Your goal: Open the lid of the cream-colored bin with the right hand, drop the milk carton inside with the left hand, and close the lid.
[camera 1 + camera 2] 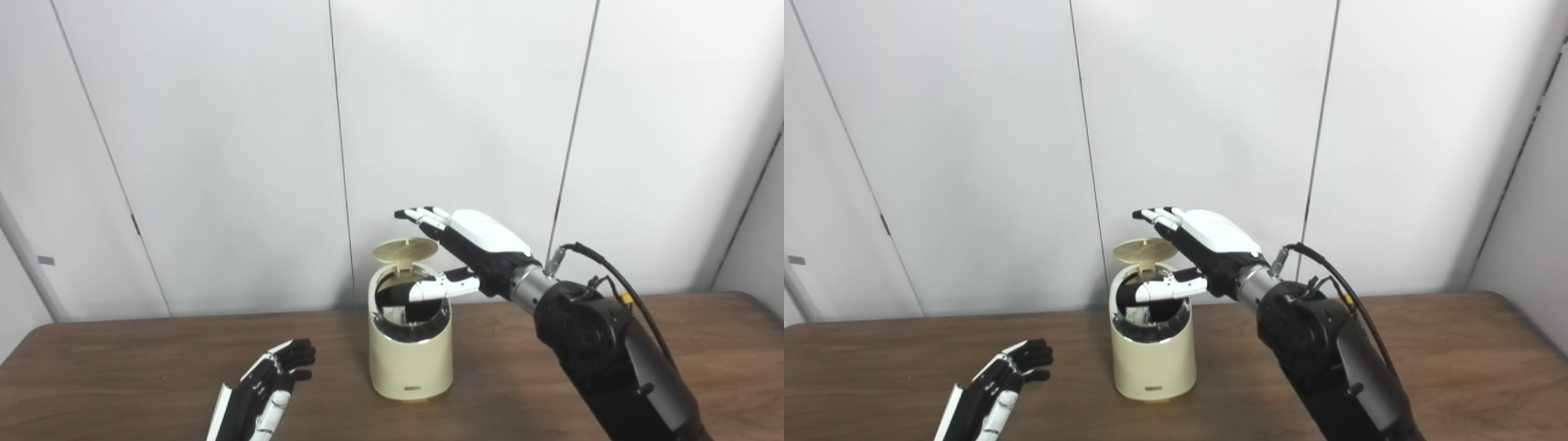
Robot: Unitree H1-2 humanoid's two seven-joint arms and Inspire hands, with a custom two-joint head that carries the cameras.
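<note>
So the setup is a dark brown wood-grain table (pixel 153 361) pushed up against a plain white panelled wall (pixel 233 153), with thin dark seams running down between the panels. Nothing much else in the room that I can make out.

The cream-colored round plastic bin (pixel 410 355) sits roughly mid-table, a bit back from the near edge. Its flat round lid (pixel 405 248) is flipped up on the hinge at the back, tilted and sitting above the rim, so the mouth is open. Inside the dark opening you can see something pale with a bit of green at the left, which looks like the milk carton (pixel 392 315), but it's mostly hidden, so I can't say how it's lying.

The right hand (pixel 465 251) is raised over the bin, arm coming up from the lower right. Fingers are stretched out flat and apart above the lid, not gripping anything, and the thumb reaches across the bin's opening. Can't tell if any fingertip actually touches the lid.

The left hand (pixel 269 380) is down low near the front-left of the table, well apart from the bin, fingers loosely curled but holding nothing.

Plenty of bare tabletop on both sides of the bin and out toward the right edge.
</note>
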